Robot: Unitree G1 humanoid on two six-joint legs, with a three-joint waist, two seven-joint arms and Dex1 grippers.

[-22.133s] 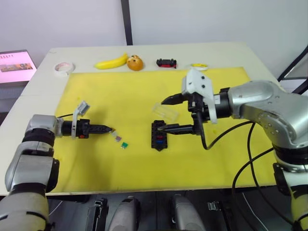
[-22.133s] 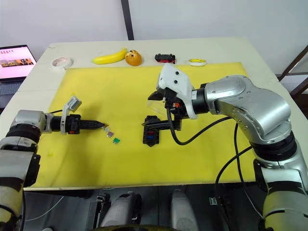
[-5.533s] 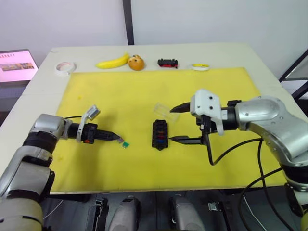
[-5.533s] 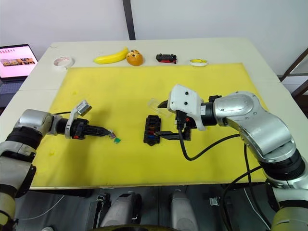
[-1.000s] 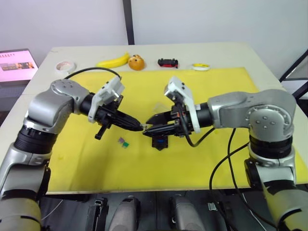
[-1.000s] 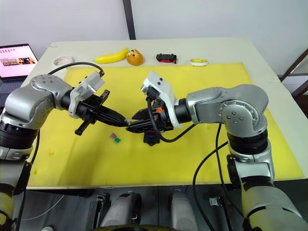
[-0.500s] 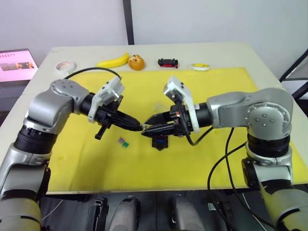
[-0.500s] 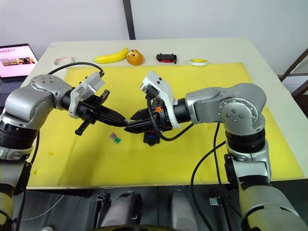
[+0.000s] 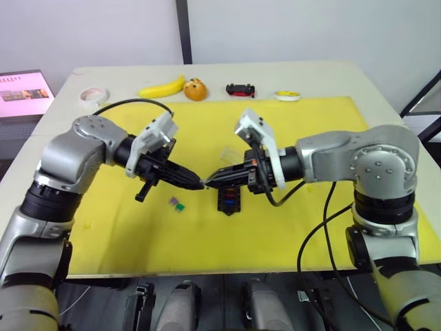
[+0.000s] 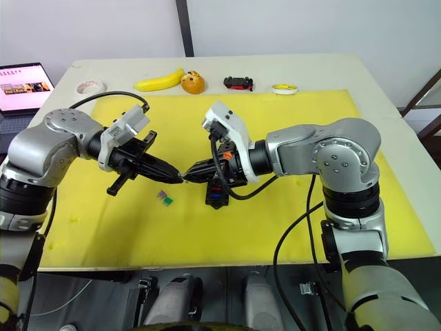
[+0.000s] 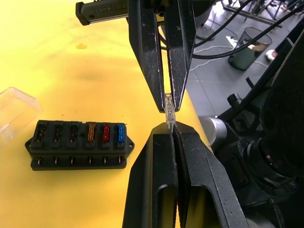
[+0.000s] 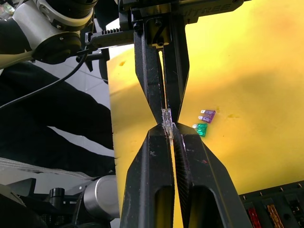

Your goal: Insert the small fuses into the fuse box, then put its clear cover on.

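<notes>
Above the yellow mat my left gripper and right gripper meet tip to tip. Both are shut on one small clear-grey fuse, each pinching an end of it. The black fuse box lies on the mat just under the right gripper, with orange, red and blue fuses seated in one row. The clear cover rests on the mat beside the box, on its far side. A purple fuse and a green fuse lie loose on the mat under the left arm.
Along the table's far edge sit a tape roll, a banana, an orange round fruit, a black-and-red toy car and a yellow tape ring. A laptop screen stands off the table's left.
The right gripper's fingers, open around the left gripper's tip half a second ago, have shut on the fuse. Both arms are now still.
</notes>
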